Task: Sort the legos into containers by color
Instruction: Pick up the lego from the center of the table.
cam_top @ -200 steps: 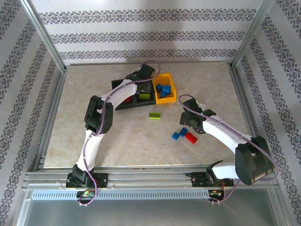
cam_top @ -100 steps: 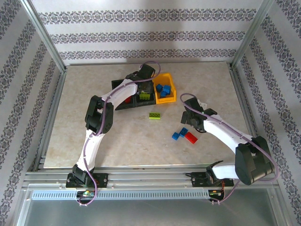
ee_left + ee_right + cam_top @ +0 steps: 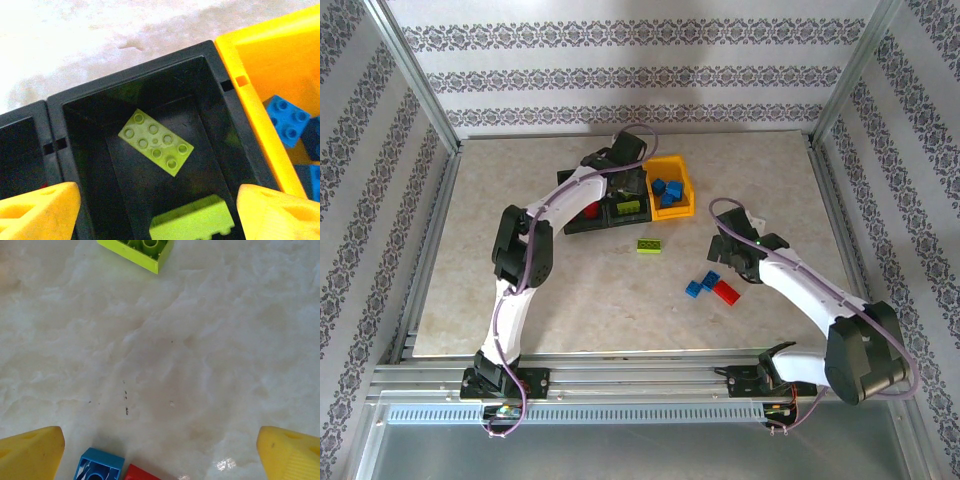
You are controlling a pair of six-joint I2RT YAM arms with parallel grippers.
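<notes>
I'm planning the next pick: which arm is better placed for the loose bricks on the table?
The right arm. Its open jaws hover right by the blue brick and red brick, with the lime brick just ahead. The left arm is over the middle black bin, away from them.

- Table [image 3: 790, 180]: pale marbled beige top, metal rails along the edges.
- Row of three joined bins [image 3: 673, 211]: open-topped, two black and one yellow, standing toward the far middle, yellow at the right end.
- Lime-green brick [image 3: 648, 246]: upside down, lying alone just in front of the bins.
- Two blue bricks [image 3: 695, 289]: side by side, right of centre, well apart from the bins.
- Red brick [image 3: 725, 292]: just beside the blue pair, on its right.
</notes>
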